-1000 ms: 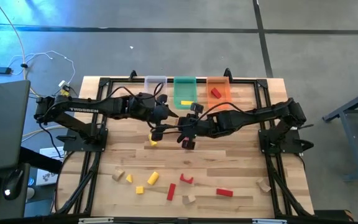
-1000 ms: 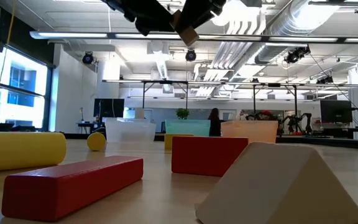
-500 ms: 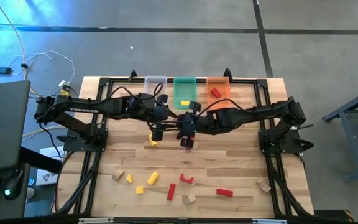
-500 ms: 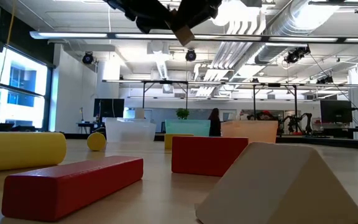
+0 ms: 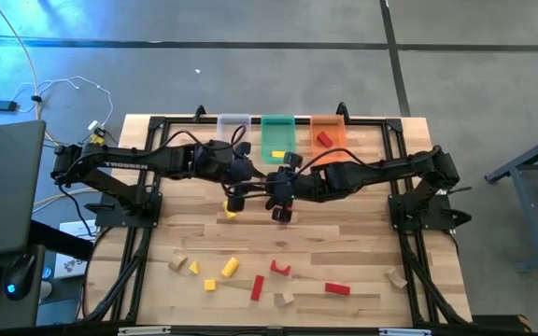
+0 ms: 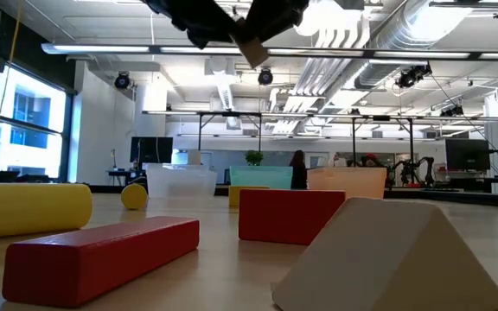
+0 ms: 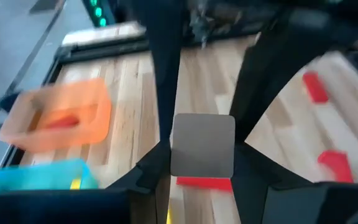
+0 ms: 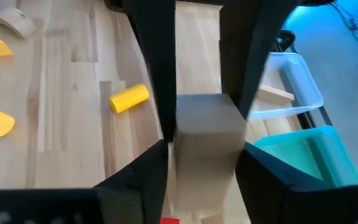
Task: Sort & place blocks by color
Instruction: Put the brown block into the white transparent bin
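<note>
Above mid-table, both pincers, left [image 7: 202,152] and right [image 8: 204,146], each on one tan block [image 8: 205,124], its ends hidden.

Grey floor [image 5: 250,28] being crossed by dark seams; window [image 6: 24,117] glowing; ceiling ducts [image 6: 353,34] being lit overhead.

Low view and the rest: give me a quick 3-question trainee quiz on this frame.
1. True or false: the tan cube rests on the table.
2. What colour is the block lying in the green bin?
3. Which bin holds a red block? A clear bin, B green bin, C orange bin.
Key: 1 false, the left claw holds it in the air, right claw close by. 2 yellow. 3 C.
</note>
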Robot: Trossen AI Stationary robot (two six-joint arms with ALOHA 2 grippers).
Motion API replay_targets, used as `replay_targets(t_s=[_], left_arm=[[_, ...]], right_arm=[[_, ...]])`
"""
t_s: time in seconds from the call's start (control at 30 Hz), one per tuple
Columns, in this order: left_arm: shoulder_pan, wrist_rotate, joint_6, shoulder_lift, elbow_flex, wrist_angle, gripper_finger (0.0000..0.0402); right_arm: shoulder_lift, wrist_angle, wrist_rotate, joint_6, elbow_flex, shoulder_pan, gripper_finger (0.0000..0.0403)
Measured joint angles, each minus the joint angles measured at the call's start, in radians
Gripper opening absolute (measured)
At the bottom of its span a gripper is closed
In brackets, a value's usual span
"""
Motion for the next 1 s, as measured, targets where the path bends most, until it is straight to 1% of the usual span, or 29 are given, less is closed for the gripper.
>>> replay_targets(t_s=[0.07,0.17,0.27,0.37,0.5,0.7,0.9,1.0], left_arm=[[0.000,-0.052,0.000,0.000,0.000,-0.039,0.0102],[0.004,-0.176,0.003,0.000,0.000,-0.108,0.0102],[0.019,-0.287,0.004,0.000,0.000,-0.168,0.0102],[0.049,-0.355,0.005,0.000,0.000,-0.223,0.0102],[0.116,-0.391,0.006,0.000,0.000,-0.268,0.0102],[0.251,-0.396,0.006,0.020,0.000,-0.268,0.0102],[0.398,-0.392,-0.010,0.083,0.000,-0.257,0.0102],[0.456,-0.360,-0.017,0.128,0.000,-0.255,0.0102]], right_arm=[[0.000,-0.015,0.019,0.003,0.000,0.000,0.0176],[0.000,-0.031,0.040,0.018,0.000,0.000,0.0193],[0.000,-0.037,0.023,0.040,0.000,-0.001,0.0200],[0.000,-0.038,-0.012,0.062,-0.002,-0.002,0.0200],[0.005,-0.061,-0.014,0.101,-0.002,-0.002,0.0201],[0.050,-0.115,-0.023,0.101,-0.003,-0.014,0.0201],[0.087,-0.120,-0.093,0.063,-0.004,-0.027,0.0201],[0.102,-0.121,-0.146,0.011,-0.004,-0.026,0.0201]])
